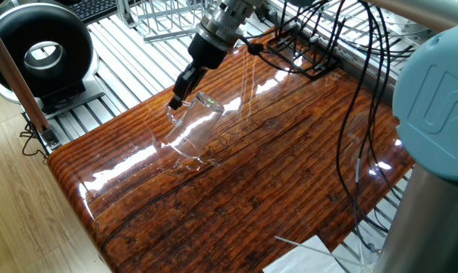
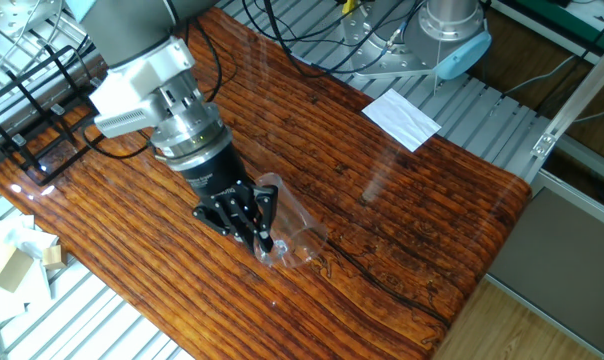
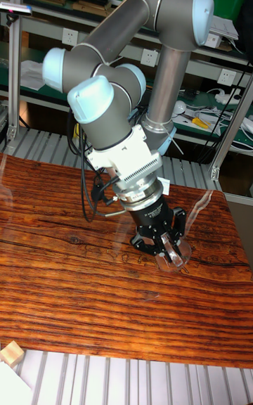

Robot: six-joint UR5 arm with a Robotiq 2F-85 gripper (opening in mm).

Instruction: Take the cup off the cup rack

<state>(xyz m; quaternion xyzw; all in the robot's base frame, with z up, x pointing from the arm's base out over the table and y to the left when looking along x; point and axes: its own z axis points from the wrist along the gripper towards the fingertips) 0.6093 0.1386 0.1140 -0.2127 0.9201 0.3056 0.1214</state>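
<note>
Tall fixed view: black fingers (image 3: 171,249) narrowed around the handle of the cup (image 3: 173,254), gap between them only as wide as the handle, gripper (image 3: 166,247) pointing down and toward the near right. One fixed view: same gripper (image 1: 174,101) pinching the handle of the cup (image 1: 189,130), clear body tilted, mouth down toward the near left, thick base up toward the far right, contact with the tabletop hard to judge through the glare. The other fixed view: gripper (image 2: 261,228) clamped on the cup (image 2: 287,235), glass held slanted just right of the fingertips, handle not made out. Above the fingers, silver wrist flange and grey arm (image 3: 119,81) rising to pale blue joint caps. Under the cup, glossy striped wooden table (image 1: 274,189), bright reflections across its surface. Well apart from the cup, cup rack (image 1: 303,51) at the far edge of the table, black wire, nothing hanging on its rods, black cables draped over it; the same cup rack (image 2: 27,95) at the far left in the other fixed view. Behind it, a larger silver wire rack (image 1: 164,19). White paper sheet (image 2: 401,117) on the far right part of the table. Black round fan (image 1: 39,49) on the slatted bench to the left
</note>
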